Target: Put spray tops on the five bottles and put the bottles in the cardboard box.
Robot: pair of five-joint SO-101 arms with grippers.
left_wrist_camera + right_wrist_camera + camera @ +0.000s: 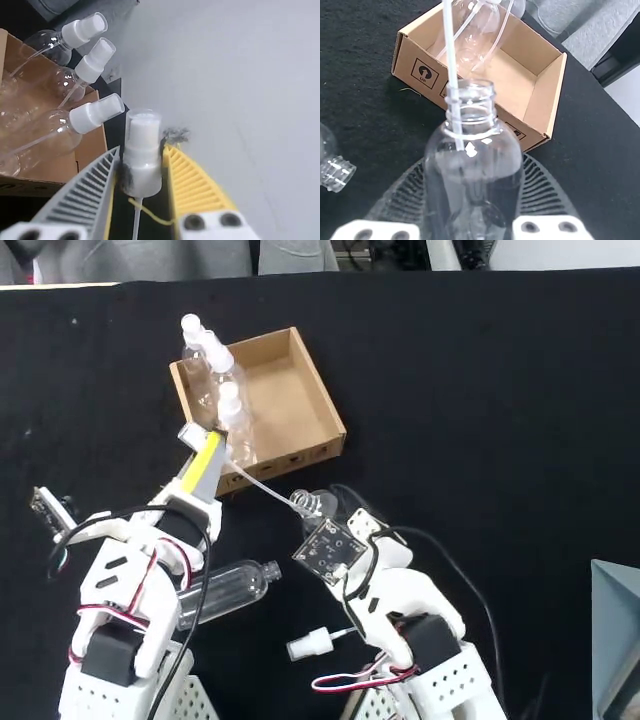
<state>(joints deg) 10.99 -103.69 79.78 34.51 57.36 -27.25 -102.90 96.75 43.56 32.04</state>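
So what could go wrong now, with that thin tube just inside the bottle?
The thin white tube enters the clear plastic bottle at a slant, so it may bend or slip out. The white spray top is gripped by the left jaws far from the neck and tilted, so it may seat crooked.

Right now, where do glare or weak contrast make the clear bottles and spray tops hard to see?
High view: the lying bottle shows on the black table mainly by bright glints; the boxed bottles fade into the cardboard box. Left wrist view: the white spray top nearly merges with the pale bright background. Right wrist view: the gripped bottle carries small glints at its shoulder.
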